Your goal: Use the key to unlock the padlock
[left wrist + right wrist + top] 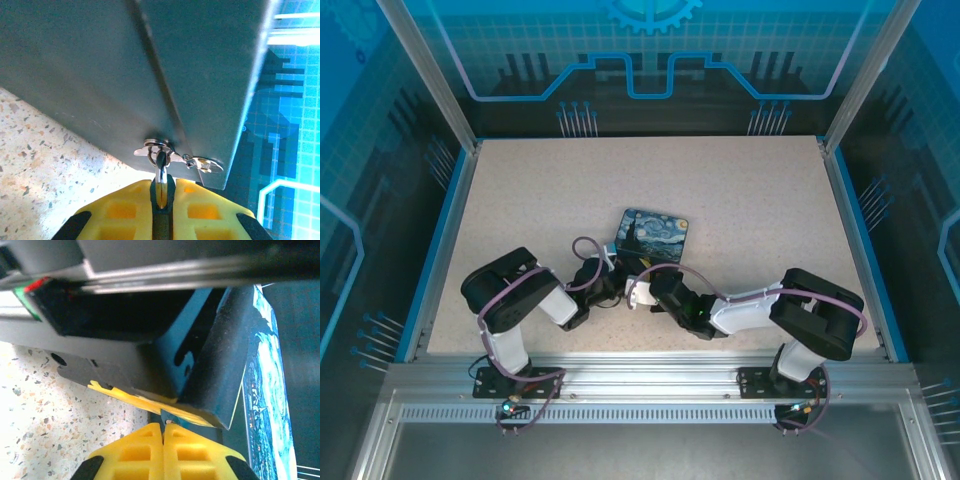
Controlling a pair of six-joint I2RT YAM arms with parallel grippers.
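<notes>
In the left wrist view my left gripper [163,182] is shut on a small padlock, whose silver shackle pokes forward from between the yellow fingers. The tin's metal clasp is at its far end. In the right wrist view my right gripper [164,426] is shut, with a small bit of the key [169,416] pinched at its tips; most of the key is hidden. Seen from above, the left gripper [608,284] and right gripper [645,290] meet tip to tip just in front of the tin.
The starry-night tin [653,236] lies flat on the speckled table [750,200], directly behind both grippers, and runs along the right side [265,390] of the right wrist view. The left gripper's grey body looms close in the right wrist view, and the tin's side in the left. Blue rails edge the table.
</notes>
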